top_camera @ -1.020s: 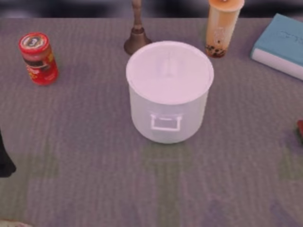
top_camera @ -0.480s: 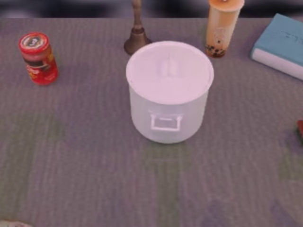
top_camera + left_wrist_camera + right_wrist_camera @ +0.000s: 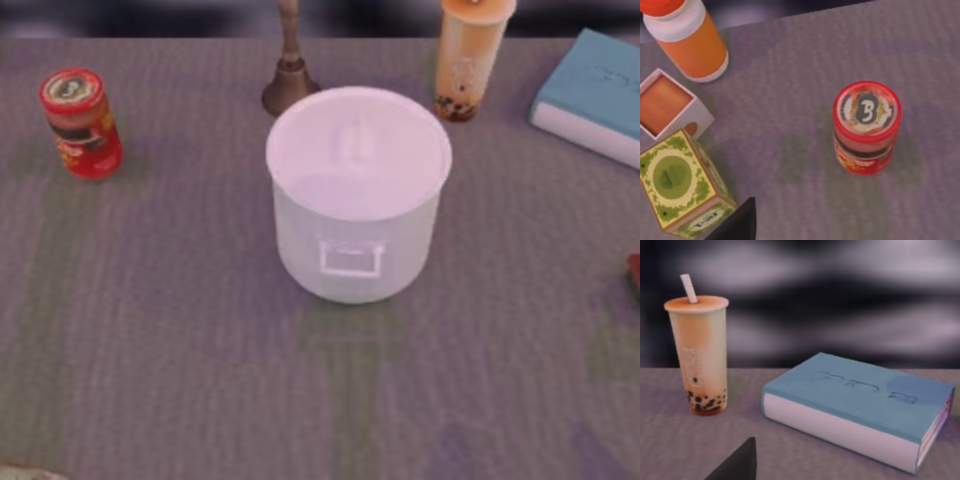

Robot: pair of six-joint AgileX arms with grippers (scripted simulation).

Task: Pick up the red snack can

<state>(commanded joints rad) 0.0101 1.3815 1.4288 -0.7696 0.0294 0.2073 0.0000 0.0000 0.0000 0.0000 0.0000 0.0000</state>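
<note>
The red snack can point(image 3: 80, 122) stands upright at the table's far left, red with a dark band and a round label on its top. Neither gripper shows in the top view. In the left wrist view the can point(image 3: 866, 130) is seen from above, upright and untouched. Of my left gripper only one dark fingertip point(image 3: 742, 224) shows, well short of the can, with nothing between the jaws. My right gripper is parked near the table's right side; one dark fingertip point(image 3: 740, 462) shows before a book.
A large white lidded pot point(image 3: 357, 190) fills the centre. Behind it stand a brass bell point(image 3: 290, 70) and an orange-beige drink cup point(image 3: 470, 55); a blue book point(image 3: 595, 95) lies far right. An orange bottle point(image 3: 690, 42), an open box point(image 3: 667, 107) and a green box point(image 3: 682, 185) sit beside the can.
A dark part of my left arm at the top view's left edge has gone out of that view. The can and other objects have not moved.
</note>
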